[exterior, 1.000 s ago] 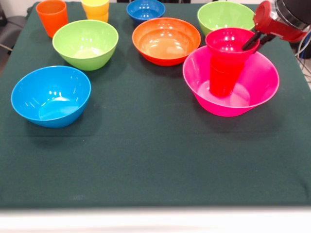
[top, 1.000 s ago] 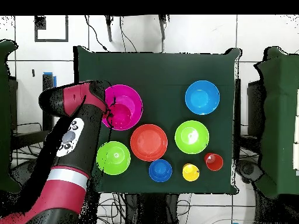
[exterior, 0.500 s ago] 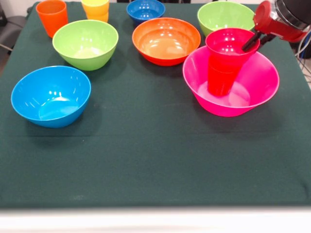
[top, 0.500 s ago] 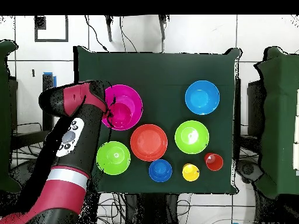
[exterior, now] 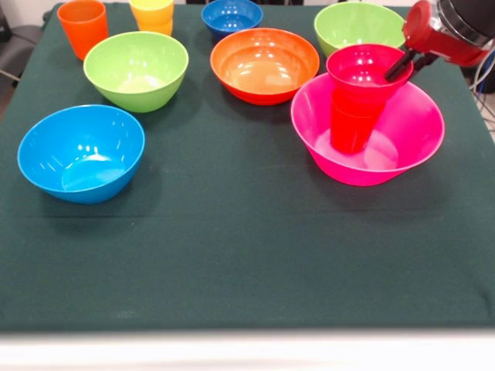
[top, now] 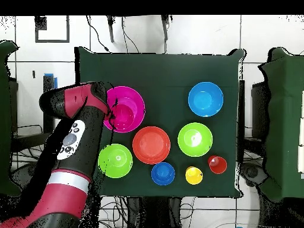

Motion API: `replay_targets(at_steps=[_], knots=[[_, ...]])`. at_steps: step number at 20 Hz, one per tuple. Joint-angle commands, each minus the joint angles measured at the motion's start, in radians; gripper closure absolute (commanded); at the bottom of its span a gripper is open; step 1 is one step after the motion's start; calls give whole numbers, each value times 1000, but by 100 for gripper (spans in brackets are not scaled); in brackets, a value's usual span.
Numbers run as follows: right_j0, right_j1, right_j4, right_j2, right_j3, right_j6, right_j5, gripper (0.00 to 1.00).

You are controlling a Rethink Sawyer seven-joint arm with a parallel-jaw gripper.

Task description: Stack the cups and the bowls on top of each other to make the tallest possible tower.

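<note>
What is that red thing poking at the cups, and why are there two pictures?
That red and black thing is a robot arm. Its grabbing part, the end effector, reaches into a small crimson bowl. That bowl sits on a red cup, which stands inside the big pink bowl. I can't tell whether it is gripping the crimson bowl. One picture is taken from across the table, the other from straight above. On the dark green table also lie a light blue bowl, two lime green bowls, an orange bowl, a small dark blue bowl, an orange cup and a yellow cup.
</note>
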Motion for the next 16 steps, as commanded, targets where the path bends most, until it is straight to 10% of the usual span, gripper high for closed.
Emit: replay_targets(at_steps=[1, 14, 15, 16], knots=[[-17, -25, -41, 41, 22, 125, -25, 100], [-15, -32, -50, 45, 62, 117, -72, 100], [-17, -28, -51, 44, 52, 116, -68, 0], [-16, -29, -54, 43, 54, 113, -68, 0]])
